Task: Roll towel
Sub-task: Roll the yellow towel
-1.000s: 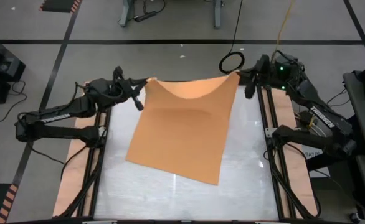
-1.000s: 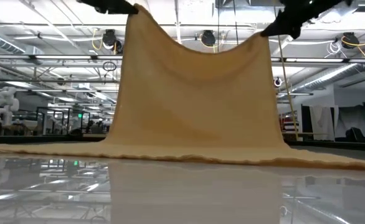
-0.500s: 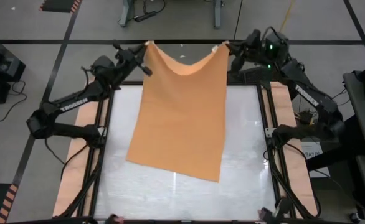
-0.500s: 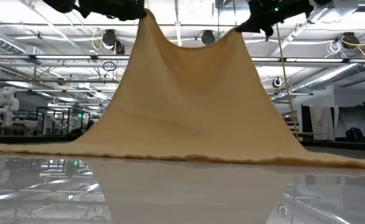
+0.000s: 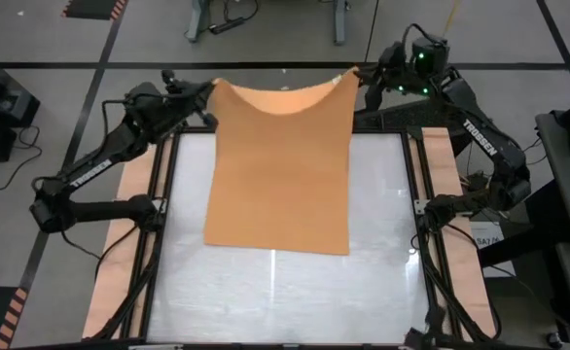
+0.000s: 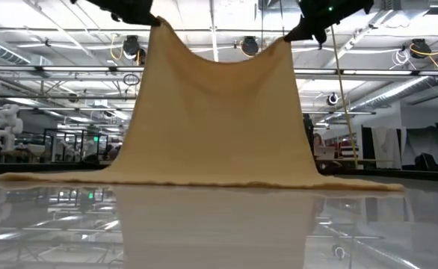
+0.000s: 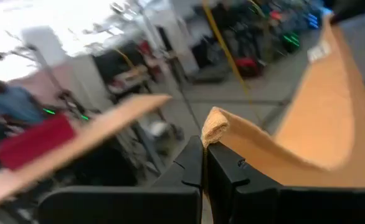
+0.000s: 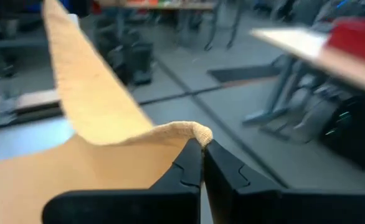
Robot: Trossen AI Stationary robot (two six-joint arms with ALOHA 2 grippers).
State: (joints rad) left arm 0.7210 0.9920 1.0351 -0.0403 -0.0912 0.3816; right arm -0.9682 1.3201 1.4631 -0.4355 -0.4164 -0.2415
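The orange-tan towel (image 5: 280,160) hangs from its two far corners; its top edge sags between them. Its near part (image 5: 275,233) lies flat on the white tabletop (image 5: 382,282), near edge (image 6: 204,181) resting there. My left gripper (image 5: 207,89) is shut on the far left corner, above the table's far edge. My right gripper (image 5: 358,78) is shut on the far right corner. In the low view both grippers, left (image 6: 150,19) and right (image 6: 290,35), stand high above the table. My left gripper pinches the towel's far left corner (image 7: 215,124) between its two fingers, which point about level. The corner's tip sticks up past the fingertips. The cloth runs down from there to the table. My right gripper pinches the towel's far right corner (image 8: 192,132) between its two fingers, slanting slightly down. A folded-over bit of the edge sits at the fingertips. The towel hangs below it and its near part lies on the table.
Black frame rails (image 5: 163,243) run along both sides of the table, with wooden boards (image 5: 120,253) outside them. Bare tabletop shows on either side of the towel and in front of it. Workshop floor and equipment lie beyond the far edge.
Both grippers have risen and moved toward the table's far edge, staying shut on the corners. The towel has been dragged toward the far edge and squared up: its near edge, slanted before, now lies nearly parallel to the table's near edge.
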